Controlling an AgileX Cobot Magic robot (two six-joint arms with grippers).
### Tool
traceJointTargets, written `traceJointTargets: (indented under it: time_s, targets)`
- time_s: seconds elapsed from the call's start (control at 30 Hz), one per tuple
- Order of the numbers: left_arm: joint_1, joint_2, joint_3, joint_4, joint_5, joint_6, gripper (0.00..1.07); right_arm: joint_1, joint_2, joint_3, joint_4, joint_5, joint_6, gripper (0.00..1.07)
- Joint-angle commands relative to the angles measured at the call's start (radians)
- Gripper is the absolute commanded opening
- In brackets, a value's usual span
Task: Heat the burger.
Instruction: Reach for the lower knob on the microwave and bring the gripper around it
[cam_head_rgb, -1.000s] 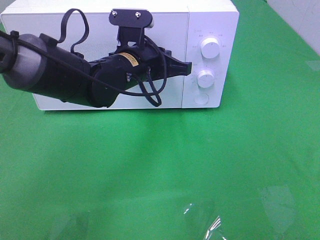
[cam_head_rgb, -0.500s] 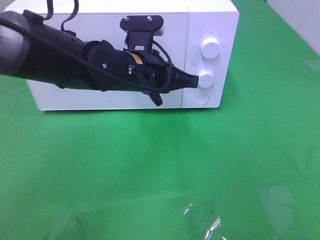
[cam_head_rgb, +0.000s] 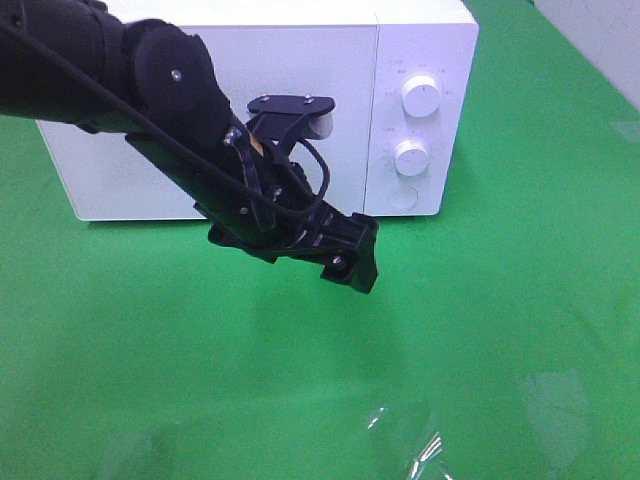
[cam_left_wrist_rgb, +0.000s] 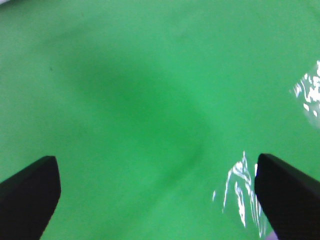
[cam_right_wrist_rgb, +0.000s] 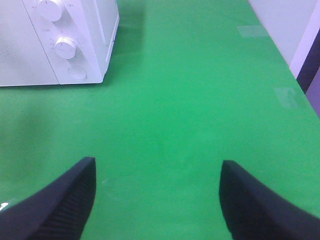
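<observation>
The burger is out of view in every frame. The white microwave (cam_head_rgb: 290, 60) stands at the back with its door shut; it also shows in the right wrist view (cam_right_wrist_rgb: 25, 60). My left gripper (cam_head_rgb: 355, 262) hangs in front of the microwave's lower right, pointing down at the green cloth. In the left wrist view the left gripper (cam_left_wrist_rgb: 155, 162) is open and empty over bare cloth. My right gripper (cam_right_wrist_rgb: 157, 165) is partly open and empty, high over the cloth to the right of the microwave; it is outside the high view.
The microwave panel has an upper knob (cam_head_rgb: 420, 95), a lower knob (cam_head_rgb: 411, 157) and a round button (cam_head_rgb: 402, 197). Shiny tape patches (cam_head_rgb: 405, 440) lie on the green cloth near the front. The table's right edge (cam_right_wrist_rgb: 300, 70) is close to the right arm.
My left gripper has left the microwave's lower knob and swung down and back, now pointing at the cloth in front of the microwave. The microwave has not moved.
</observation>
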Motion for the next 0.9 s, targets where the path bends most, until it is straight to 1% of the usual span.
traceJointTargets:
  time_s: [0.03,0.07,0.1,0.13,0.17,0.2,0.23,0.27,0.3,0.33,0.37,0.4,0.43,0.47,0.5,0.53,0.57,0.6,0.63,0.67,0.7,0.73,0.77,0.8,0.83,0.87,0.9]
  targets:
    - [-0.001,-0.048,-0.007,0.066,0.147,0.006,0.98,-0.008,-0.026,0.0,0.0,-0.008,-0.013,0.68]
    - [-0.001,-0.048,-0.007,0.066,0.147,0.006,0.98,-0.008,-0.026,0.0,0.0,-0.008,-0.013,0.68]
    - [0.005,-0.065,-0.007,0.104,0.192,-0.02,0.98,-0.008,-0.026,0.0,0.0,-0.008,-0.013,0.68]
    - [0.019,-0.083,-0.007,0.134,0.233,-0.059,0.98,-0.008,-0.026,0.0,0.0,-0.008,-0.013,0.68]
    - [0.019,-0.083,-0.007,0.134,0.233,-0.059,0.98,-0.008,-0.026,0.0,0.0,-0.008,-0.013,0.68]
    - [0.032,-0.093,-0.007,0.15,0.256,-0.076,0.98,-0.008,-0.026,0.0,0.0,-0.008,-0.013,0.68]
    - [0.032,-0.093,-0.007,0.15,0.256,-0.076,0.98,-0.008,-0.026,0.0,0.0,-0.008,-0.013,0.68]
    - [0.065,-0.112,-0.007,0.172,0.292,-0.094,0.98,-0.008,-0.026,0.0,0.0,-0.008,-0.013,0.68]
    - [0.103,-0.129,-0.007,0.173,0.318,-0.094,0.98,-0.008,-0.026,0.0,0.0,-0.008,-0.013,0.68]
    - [0.103,-0.129,-0.007,0.173,0.318,-0.094,0.98,-0.008,-0.026,0.0,0.0,-0.008,-0.013,0.68]
    - [0.149,-0.148,-0.007,0.171,0.342,-0.093,0.98,-0.008,-0.026,0.0,0.0,-0.008,-0.013,0.68]
    - [0.149,-0.148,-0.007,0.171,0.342,-0.093,0.98,-0.008,-0.026,0.0,0.0,-0.008,-0.013,0.68]
    - [0.177,-0.155,-0.007,0.169,0.359,-0.092,0.98,-0.008,-0.026,0.0,0.0,-0.008,-0.013,0.68]
    - [0.23,-0.168,-0.007,0.169,0.391,-0.092,0.98,-0.008,-0.026,0.0,0.0,-0.008,-0.013,0.68]
    - [0.23,-0.168,-0.007,0.169,0.391,-0.092,0.98,-0.008,-0.026,0.0,0.0,-0.008,-0.013,0.68]
    - [0.292,-0.178,-0.007,0.167,0.421,-0.09,0.98,-0.008,-0.026,0.0,0.0,-0.008,-0.013,0.68]
    - [0.292,-0.178,-0.007,0.167,0.421,-0.09,0.98,-0.008,-0.026,0.0,0.0,-0.008,-0.013,0.68]
    - [0.351,-0.186,-0.006,0.167,0.445,-0.088,0.98,-0.008,-0.026,0.0,0.0,-0.008,-0.013,0.68]
    - [0.351,-0.186,-0.006,0.167,0.445,-0.088,0.98,-0.008,-0.026,0.0,0.0,-0.008,-0.013,0.68]
    - [0.384,-0.19,-0.005,0.167,0.46,-0.087,0.98,-0.008,-0.026,0.0,0.0,-0.008,-0.013,0.68]
    - [0.444,-0.199,-0.005,0.168,0.486,-0.085,0.98,-0.008,-0.026,0.0,0.0,-0.008,-0.013,0.68]
    - [0.444,-0.199,-0.005,0.168,0.486,-0.085,0.98,-0.008,-0.026,0.0,0.0,-0.008,-0.013,0.68]
    - [0.499,-0.206,-0.004,0.17,0.507,-0.085,0.98,-0.008,-0.026,0.0,0.0,-0.008,-0.013,0.68]
    - [0.499,-0.206,-0.004,0.17,0.507,-0.085,0.98,-0.008,-0.026,0.0,0.0,-0.008,-0.013,0.68]
    - [0.564,-0.213,-0.004,0.171,0.547,-0.085,0.98,-0.008,-0.026,0.0,0.0,-0.008,-0.013,0.68]
    - [0.564,-0.213,-0.004,0.171,0.547,-0.085,0.98,-0.008,-0.026,0.0,0.0,-0.008,-0.013,0.68]
    - [0.611,-0.22,-0.004,0.174,0.577,-0.085,0.98,-0.008,-0.026,0.0,0.0,-0.008,-0.013,0.68]
